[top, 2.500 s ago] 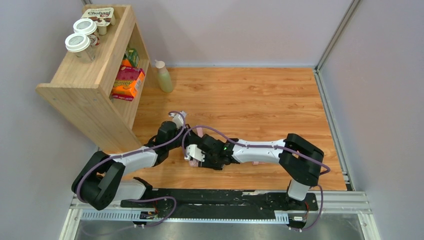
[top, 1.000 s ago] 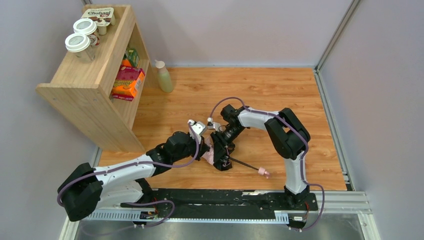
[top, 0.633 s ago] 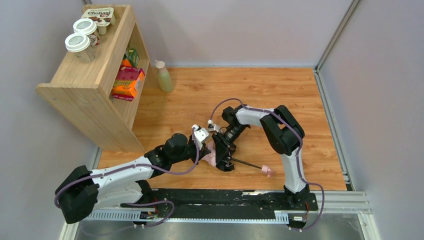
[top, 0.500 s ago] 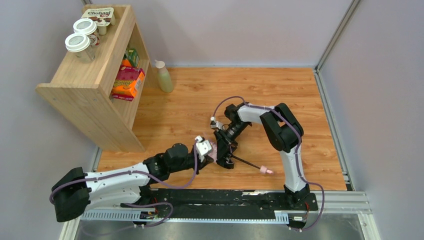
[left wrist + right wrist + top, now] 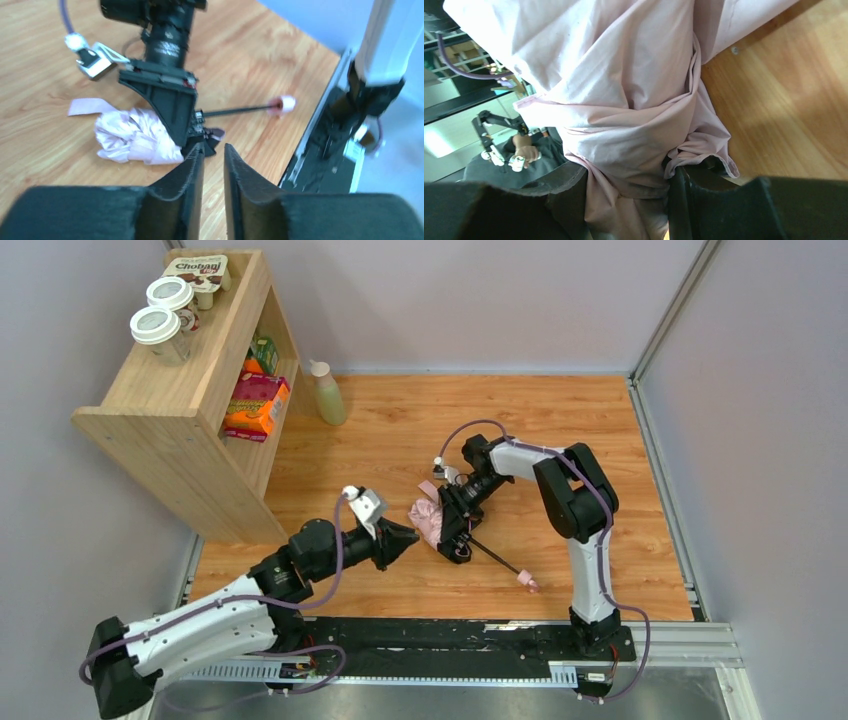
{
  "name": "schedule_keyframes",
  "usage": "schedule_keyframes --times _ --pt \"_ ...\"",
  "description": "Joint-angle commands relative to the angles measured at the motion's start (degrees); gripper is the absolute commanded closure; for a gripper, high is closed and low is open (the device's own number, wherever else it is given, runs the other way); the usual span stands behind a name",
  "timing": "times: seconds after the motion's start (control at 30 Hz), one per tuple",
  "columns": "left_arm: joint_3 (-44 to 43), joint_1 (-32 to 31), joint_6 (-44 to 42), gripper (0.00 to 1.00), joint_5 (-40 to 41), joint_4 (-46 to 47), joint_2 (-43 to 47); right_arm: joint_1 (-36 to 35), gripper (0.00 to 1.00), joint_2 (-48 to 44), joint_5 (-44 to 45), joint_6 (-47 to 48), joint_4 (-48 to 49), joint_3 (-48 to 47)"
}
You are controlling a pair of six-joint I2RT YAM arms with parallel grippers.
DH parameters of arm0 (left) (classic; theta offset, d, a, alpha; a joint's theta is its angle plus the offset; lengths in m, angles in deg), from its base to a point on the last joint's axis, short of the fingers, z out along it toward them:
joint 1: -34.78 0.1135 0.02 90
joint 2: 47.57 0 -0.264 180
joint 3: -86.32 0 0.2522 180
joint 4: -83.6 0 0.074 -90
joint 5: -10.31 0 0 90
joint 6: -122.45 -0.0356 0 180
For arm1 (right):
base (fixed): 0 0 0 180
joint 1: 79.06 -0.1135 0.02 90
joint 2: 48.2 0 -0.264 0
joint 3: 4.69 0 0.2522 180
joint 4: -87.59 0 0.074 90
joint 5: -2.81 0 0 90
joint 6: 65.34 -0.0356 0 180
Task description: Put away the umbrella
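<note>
On the wooden surface point(image 5: 560, 420), the pink folding umbrella point(image 5: 428, 521) lies near the middle. The right claw point(image 5: 626, 186) is clamped on its bunched canopy. The left claw point(image 5: 214, 156), parted only a crack and empty, hovers just beside it.

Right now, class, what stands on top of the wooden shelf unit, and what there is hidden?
On the shelf unit's top stand a near lidded cup, a far lidded cup and a Chobani pack. The lids cover the cups' contents.
</note>
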Motion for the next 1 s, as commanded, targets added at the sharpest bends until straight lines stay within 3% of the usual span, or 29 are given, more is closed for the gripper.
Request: schedule_keyframes --times 0.0,0.1,0.17,0.2,0.33,0.53,0.6,0.7,0.83,0.97 --pt "-7.3 3.6 17.0 0.66 5.6 -13.3 3.4 -1.8 1.0 -0.8 12.5 -2.2 3.1 1.0" --pt "-9.3 9.0 28.1 0.61 6.4 -22.6 -0.9 -2.4 1.0 -1.3 15.0 -2.7 3.7 1.2" --pt "-8.8 13.1 34.8 0.55 -1.8 -21.0 -5.6 -2.3 1.0 -2.1 15.8 -3.2 4.2 1.6" --pt "-8.0 14.3 37.7 0.43 -7.2 -17.0 -8.8 -2.4 1.0 -2.4 15.8 -2.9 4.0 1.4" --pt "-8.2 15.1 42.5 0.42 -7.0 -16.5 -13.3 -3.3 1.0 -4.5 19.5 -1.3 4.9 2.1" --pt "-4.8 19.0 49.8 0.44 -2.8 -18.9 -6.9 -9.0 1.0 -12.0 28.5 0.2 12.7 6.8" --pt "-2.7 20.4 51.8 0.45 -4.4 -16.9 -4.7 -9.2 1.0 -15.1 26.3 -0.3 15.2 7.8" --pt "1.0 20.5 52.9 0.25 -6.7 -11.7 -2.2 -9.2 1.0 -18.8 20.9 -2.3 17.7 8.7" --pt "3.8 20.5 56.5 0.24 -5.0 -4.7 1.9 -9.5 1.0 -21.8 15.9 -6.8 21.0 9.0" --pt "1.1 20.5 56.3 0.24 -0.5 -6.8 2.3 -10.8 1.0 -23.9 14.9 -8.2 22.0 9.4"
